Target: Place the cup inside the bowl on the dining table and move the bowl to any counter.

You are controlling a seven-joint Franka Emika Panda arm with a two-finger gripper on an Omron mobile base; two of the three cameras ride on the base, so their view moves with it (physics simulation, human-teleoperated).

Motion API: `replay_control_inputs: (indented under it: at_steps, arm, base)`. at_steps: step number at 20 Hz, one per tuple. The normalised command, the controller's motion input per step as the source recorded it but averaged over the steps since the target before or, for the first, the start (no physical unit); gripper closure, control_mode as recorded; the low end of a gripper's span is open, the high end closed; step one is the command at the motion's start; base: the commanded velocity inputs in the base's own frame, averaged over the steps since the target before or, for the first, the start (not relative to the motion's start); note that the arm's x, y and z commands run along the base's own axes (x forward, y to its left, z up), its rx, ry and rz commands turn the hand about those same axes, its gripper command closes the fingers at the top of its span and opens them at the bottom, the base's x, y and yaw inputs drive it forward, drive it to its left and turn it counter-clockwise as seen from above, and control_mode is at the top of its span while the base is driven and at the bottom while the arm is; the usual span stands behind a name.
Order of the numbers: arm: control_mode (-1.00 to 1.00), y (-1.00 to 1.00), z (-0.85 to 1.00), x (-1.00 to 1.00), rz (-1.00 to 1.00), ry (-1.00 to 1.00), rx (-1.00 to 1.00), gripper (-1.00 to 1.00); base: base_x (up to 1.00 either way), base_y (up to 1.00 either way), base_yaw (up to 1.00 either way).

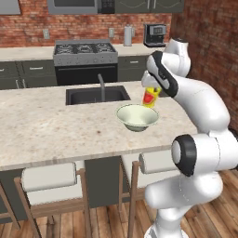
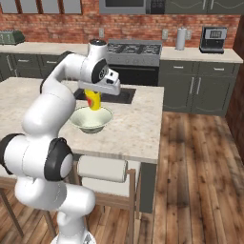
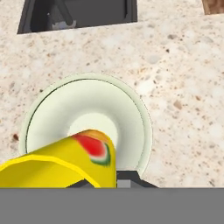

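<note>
The robot looks to be midway through step 1 of 2: getting the cup (image 1: 149,96) into the bowl (image 1: 137,116). The gripper (image 3: 114,177) is clamped tight on the small yellow cup, which hangs tilted just above the bowl's far rim in the left base view, not yet down inside it. Seen from the hand, the cup's base points at the pale middle of the bowl, so the aim looks good.

The bowl sits on the dining table (image 1: 42,125), near the black sink (image 1: 95,95) and close to the table's end.

What I'd expect next is a short descent so the cup's base meets the bowl floor, then a release; letting go from this height might tip the cup or send it bouncing out.

The arm rises from the base, arches over the table edge, and bends its wrist downward over the bowl.
</note>
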Motion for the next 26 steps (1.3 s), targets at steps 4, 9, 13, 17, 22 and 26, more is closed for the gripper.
replay_control_inputs:
  at_steps: [4,9,13,17,22,26]
  arm:
    - [-1.00,0.35,0.00,0.00,0.00,-0.13,-0.02,1.00]
    - [-1.00,0.16,0.00,0.00,0.00,-0.07,0.00,1.00]
    - [-1.00,0.00,0.00,0.14,0.00,0.00,0.00,1.00]
    - [-1.00,0.00,-0.02,0.13,0.00,0.00,0.00,1.00]
    - [-1.00,0.00,-0.04,0.12,0.00,0.05,0.00,1.00]
    - [-1.00,0.00,-0.09,0.02,0.00,0.10,0.00,1.00]
  base:
    - [0.00,0.00,0.00]
    - [0.00,0.00,0.00]
    - [0.00,0.00,0.00]
    - [0.00,0.00,0.00]
    - [0.00,0.00,0.00]
    - [0.00,0.00,0.00]
